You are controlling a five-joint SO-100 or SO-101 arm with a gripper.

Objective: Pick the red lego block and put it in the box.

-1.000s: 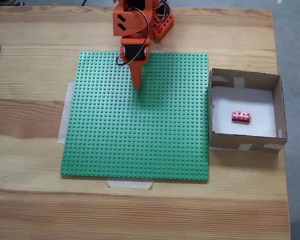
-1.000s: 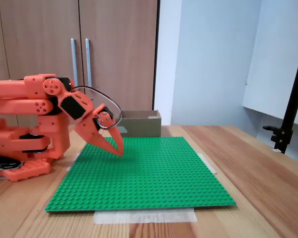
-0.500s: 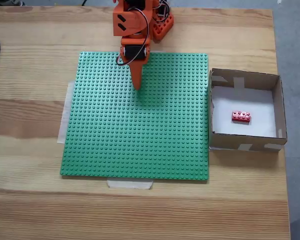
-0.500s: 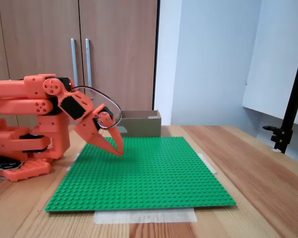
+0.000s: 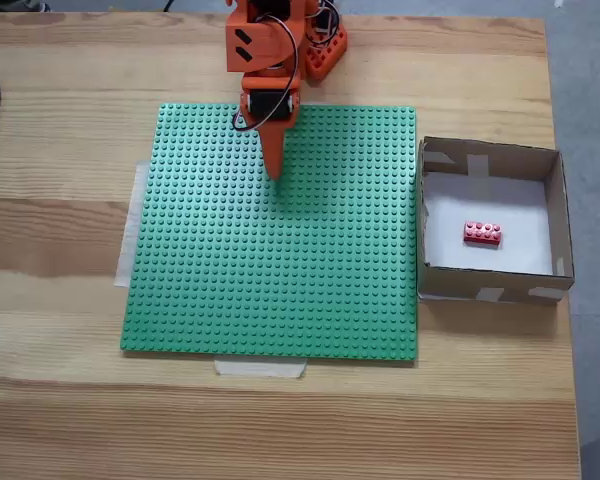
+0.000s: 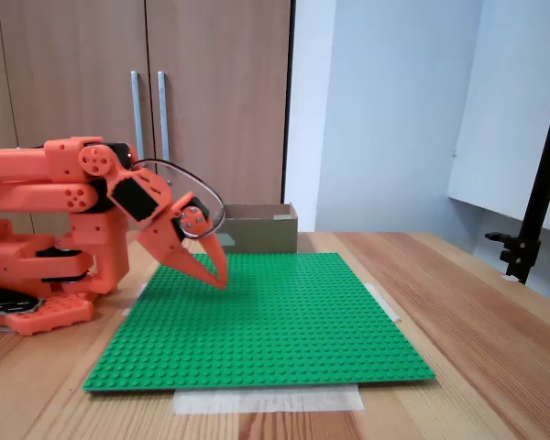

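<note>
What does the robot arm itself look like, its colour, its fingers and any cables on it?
The arm is built of bright orange plastic segments with black motor blocks set into the joints. Round orange hubs with small screw holes mark the joints. A thin black cable loops from the wrist toward the gripper, whose orange fingers taper to a pointed wedge. The orange base sits on the wooden table.
</note>
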